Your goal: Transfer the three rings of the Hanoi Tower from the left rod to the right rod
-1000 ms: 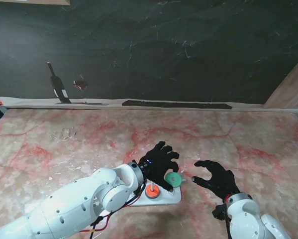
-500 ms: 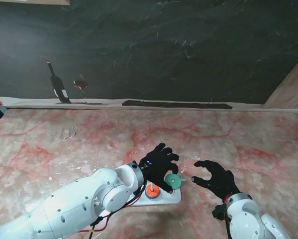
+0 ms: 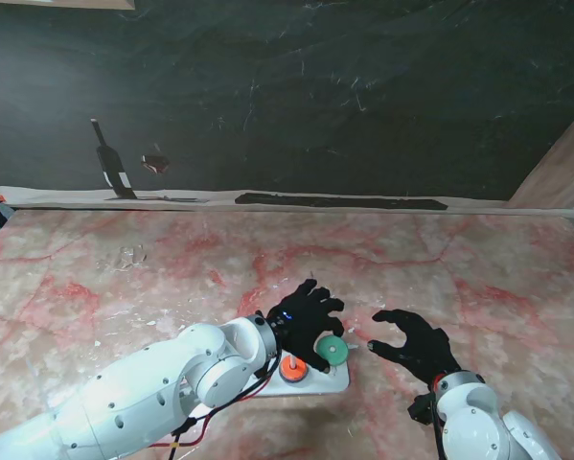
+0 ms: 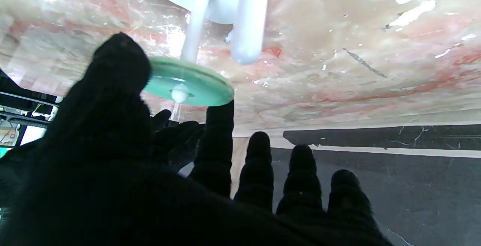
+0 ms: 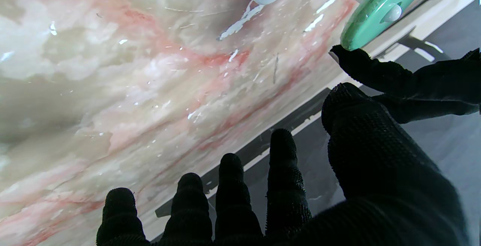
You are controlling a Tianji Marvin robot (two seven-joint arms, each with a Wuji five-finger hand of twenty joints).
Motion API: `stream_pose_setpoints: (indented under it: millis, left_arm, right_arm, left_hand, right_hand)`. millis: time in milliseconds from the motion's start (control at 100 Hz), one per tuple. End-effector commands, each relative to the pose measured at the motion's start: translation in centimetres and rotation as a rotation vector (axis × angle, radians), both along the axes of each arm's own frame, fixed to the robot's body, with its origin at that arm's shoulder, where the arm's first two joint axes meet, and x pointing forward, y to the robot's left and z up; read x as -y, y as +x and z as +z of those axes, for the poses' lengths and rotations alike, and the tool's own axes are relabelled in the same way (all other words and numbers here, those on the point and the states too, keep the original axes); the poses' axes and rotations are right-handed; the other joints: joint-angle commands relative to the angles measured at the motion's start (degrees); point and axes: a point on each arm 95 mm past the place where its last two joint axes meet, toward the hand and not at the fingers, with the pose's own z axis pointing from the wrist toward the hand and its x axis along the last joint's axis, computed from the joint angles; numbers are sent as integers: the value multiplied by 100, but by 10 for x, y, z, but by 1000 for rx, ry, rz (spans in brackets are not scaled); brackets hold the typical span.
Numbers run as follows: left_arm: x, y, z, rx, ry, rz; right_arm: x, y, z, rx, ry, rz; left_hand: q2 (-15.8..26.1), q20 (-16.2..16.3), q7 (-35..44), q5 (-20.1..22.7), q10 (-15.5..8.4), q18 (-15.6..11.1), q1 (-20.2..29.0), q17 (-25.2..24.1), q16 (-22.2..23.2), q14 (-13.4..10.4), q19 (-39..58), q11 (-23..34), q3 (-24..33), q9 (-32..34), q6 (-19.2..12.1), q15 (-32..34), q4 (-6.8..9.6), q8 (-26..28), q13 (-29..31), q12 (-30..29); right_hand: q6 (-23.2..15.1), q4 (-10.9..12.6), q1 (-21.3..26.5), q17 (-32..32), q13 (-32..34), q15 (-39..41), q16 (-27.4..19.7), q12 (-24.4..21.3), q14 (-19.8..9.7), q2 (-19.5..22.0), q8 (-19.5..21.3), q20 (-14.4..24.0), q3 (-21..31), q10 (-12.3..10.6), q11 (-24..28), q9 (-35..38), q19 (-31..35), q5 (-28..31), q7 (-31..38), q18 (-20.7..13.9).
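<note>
On the pink marble table, the white left arm was seen reaching in from the near left corner toward the white base of the tower. An orange ring was seated on the middle rod of the base, just beside the wrist of the left hand. The left hand was open at the green ring, which sat tilted on its rod by the thumb and forefinger. In the left wrist view the green ring was threaded on a thin white rod, whose rounded tip showed through the ring's hole, and a thicker white rod stood just beside it. A third ring could not be made out in any view. To the right of the base, the right hand was held apart from the tower, its fingers spread and nothing held in it. In the right wrist view the green ring was seen near the right hand's thumb, with a left fingertip touching its edge.
</note>
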Motion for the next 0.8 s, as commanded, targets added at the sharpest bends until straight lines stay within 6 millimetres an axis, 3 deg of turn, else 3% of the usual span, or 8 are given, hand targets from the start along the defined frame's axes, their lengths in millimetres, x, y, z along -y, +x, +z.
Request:
stream_pose_setpoints:
  millis: [0,170,200,350,440,480,790]
  left_arm:
    - [0,0,4,5,4,1]
    - [-2,-1,5,1,6,9]
    - [-3,-1,5,2,6,11]
    - [-8,-5,6,6,1,30]
    - [-14,-8,7,4,3,53]
    - [-18,-10,6,3,7,65]
    - [-51,-27,-3,-10,61,149]
  right_arm:
    - [-2,-2,-1,-5,4,7]
    - [-2,-2,-1,-8,7,9]
    - [-2,-2,-1,-8,8,9]
    - [-2,-2,-1,-9,12,9]
    - [-2,-1,-1,-8,15,9]
    - [-2,-1,-1,-8,16,9]
    - [-2,-2,-1,-11,23,6]
  left_hand:
    - [-82,-131,-154,-270,10,29,62,-8,-6,-16,-91,-193,105,-265,63,-211,115,-108,-94,-52]
    - [-104,-224,-461,-667,48,44,3,-1,43,-2,-124,-433,-122,-344,235,-362,-46,-237,-139,-11]
    - [-68,-273,-530,-701,56,47,55,7,76,-4,-135,-530,-264,-337,245,-425,-141,-268,-131,36]
    - [13,-303,-662,-950,195,63,-33,3,96,22,-138,-607,-436,-384,354,-475,-203,-314,-158,67]
    - [133,-315,-675,-958,234,73,-83,2,95,43,-136,-616,-554,-377,421,-511,-214,-316,-169,85]
    - [246,-358,-674,-967,252,82,31,5,69,64,-140,-638,-894,-364,442,-596,-169,-288,-148,97]
    - [259,-442,-454,-699,422,138,69,-1,-27,195,-186,-621,-1136,-361,798,-742,-94,-145,-217,17]
  right_hand:
    - [-35,58,-99,-48,-65,-35,34,26,10,-115,31,9,-12,-17,53,-146,-69,-210,-64,72]
    - [-16,56,-134,-45,-80,-39,31,26,17,-148,26,-4,40,-4,55,-154,-84,-219,-73,76]
    - [-17,55,-141,-45,-83,-40,30,26,16,-150,25,-8,48,-11,54,-157,-88,-222,-75,79]
    - [-1,50,-169,-40,-84,-39,30,26,19,-146,23,-19,79,1,57,-157,-100,-224,-78,82]
    - [2,46,-177,-38,-86,-38,30,27,20,-151,23,-26,99,-1,58,-161,-107,-220,-77,82]
    - [7,45,-178,-37,-85,-38,30,28,20,-150,22,-28,107,-1,60,-161,-109,-220,-78,84]
    - [37,37,-223,-33,-96,-39,30,28,18,-141,24,-42,136,7,63,-165,-124,-177,-66,85]
